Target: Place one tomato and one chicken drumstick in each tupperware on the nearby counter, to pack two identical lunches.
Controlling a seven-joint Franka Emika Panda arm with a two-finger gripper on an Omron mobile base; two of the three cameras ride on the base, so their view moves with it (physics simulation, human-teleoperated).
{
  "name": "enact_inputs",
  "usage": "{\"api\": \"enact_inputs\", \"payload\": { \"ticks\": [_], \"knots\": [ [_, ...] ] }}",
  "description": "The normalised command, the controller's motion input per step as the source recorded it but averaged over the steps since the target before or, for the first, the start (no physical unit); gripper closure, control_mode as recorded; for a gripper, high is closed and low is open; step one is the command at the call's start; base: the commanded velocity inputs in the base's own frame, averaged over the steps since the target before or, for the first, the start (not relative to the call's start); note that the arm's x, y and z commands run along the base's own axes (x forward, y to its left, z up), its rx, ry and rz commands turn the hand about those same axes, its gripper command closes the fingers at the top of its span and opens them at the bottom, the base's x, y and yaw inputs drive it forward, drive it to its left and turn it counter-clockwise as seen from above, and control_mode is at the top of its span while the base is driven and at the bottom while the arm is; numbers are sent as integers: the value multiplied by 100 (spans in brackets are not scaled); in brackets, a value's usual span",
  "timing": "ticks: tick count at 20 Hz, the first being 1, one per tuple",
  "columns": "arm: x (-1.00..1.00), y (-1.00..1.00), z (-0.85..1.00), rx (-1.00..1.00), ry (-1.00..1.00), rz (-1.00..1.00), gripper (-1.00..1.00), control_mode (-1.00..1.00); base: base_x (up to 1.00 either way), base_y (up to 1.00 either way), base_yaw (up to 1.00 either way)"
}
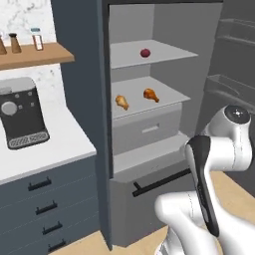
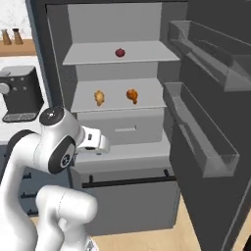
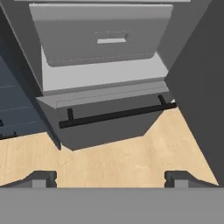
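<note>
Drumsticks, two, are seen mid-frame on the fridge's middle shelf (image 1: 164, 97): left one (image 1: 121, 102) pointing down-right, right one (image 1: 151, 94) likewise. Tomato (image 1: 145, 53) above. Gripper (image 3: 111, 177) is spread open, empty. No writing legible.

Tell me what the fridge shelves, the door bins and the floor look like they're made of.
Fridge shelves: matte pale grey, opaque, probably plastic or painted metal; no shine or see-through.
Door bins: clear plastic by the look; the dark door shows through their walls.
Floor: light wood or wood-look laminate, with faint streaked grain and a matte finish.
</note>
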Motion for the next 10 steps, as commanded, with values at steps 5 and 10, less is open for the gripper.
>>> {"api": "enact_inputs", "payload": {
  "ticks": [5,10],
  "knots": [
    [0,0,0,0,0,0,-100,100,61,-23,14],
    [0,0,0,0,0,0,-100,100,79,2,23]
  ]
}}
